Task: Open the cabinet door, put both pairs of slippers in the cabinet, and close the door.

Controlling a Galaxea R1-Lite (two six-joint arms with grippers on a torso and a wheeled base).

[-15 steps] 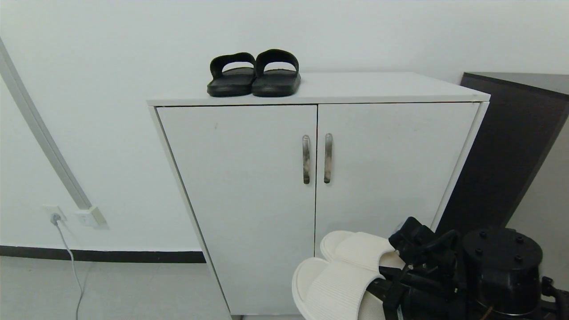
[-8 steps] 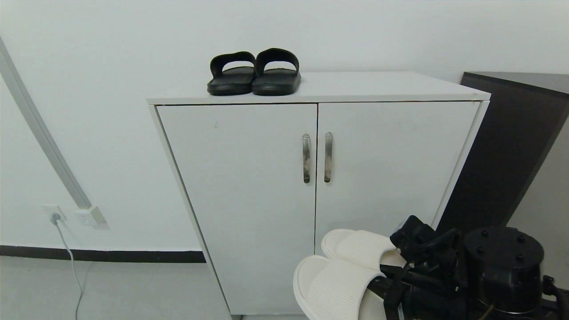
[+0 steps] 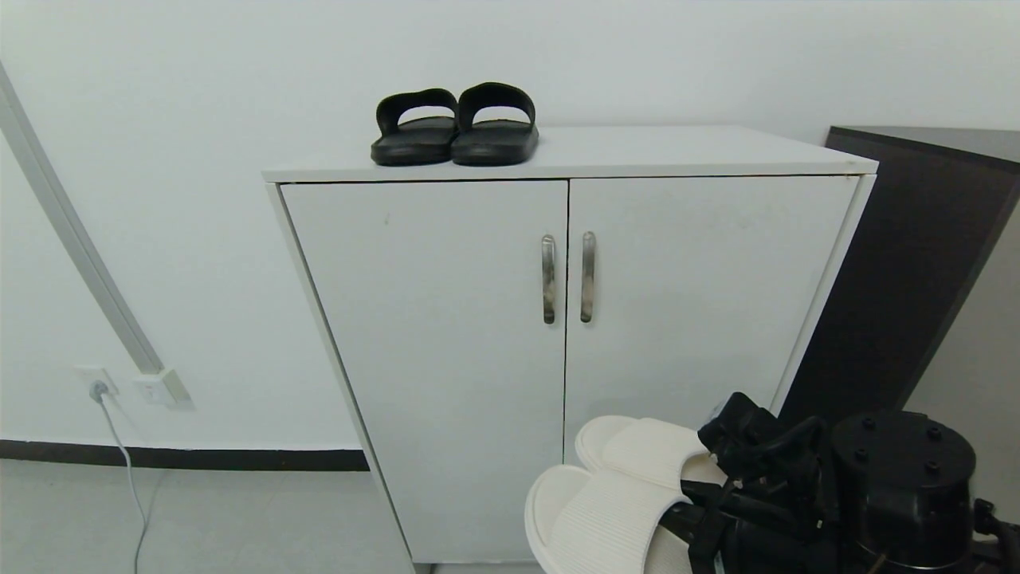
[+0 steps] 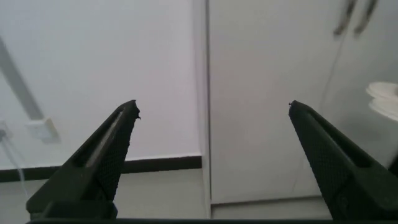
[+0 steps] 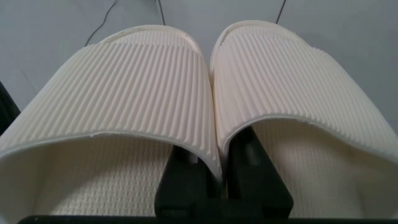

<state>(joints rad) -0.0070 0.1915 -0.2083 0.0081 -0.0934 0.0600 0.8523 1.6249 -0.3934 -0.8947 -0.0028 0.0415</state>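
Note:
A white cabinet [image 3: 446,335] stands against the wall, both doors closed, with two metal handles [image 3: 567,277] side by side at the middle. A pair of black slippers [image 3: 454,127] sits on its top, toward the left. Low in front of the right door, my right gripper [image 3: 695,498] is shut on a pair of white ribbed slippers [image 3: 613,502]. In the right wrist view the fingers [image 5: 249,180] clamp the two white slippers [image 5: 137,81] together by their inner straps. My left gripper [image 4: 214,106] is open and holds nothing, facing the cabinet's left edge [image 4: 205,124] low down.
A dark cabinet [image 3: 916,263] stands close to the white one's right side. To the left are a wall socket with a cable [image 3: 100,392] and a slanted cable duct [image 3: 72,239]. Grey floor [image 3: 199,518] lies open at the lower left.
The cabinet sits slightly higher in the head view, so the camera has moved a little. The right gripper keeps its hold on the white slippers in about the same place.

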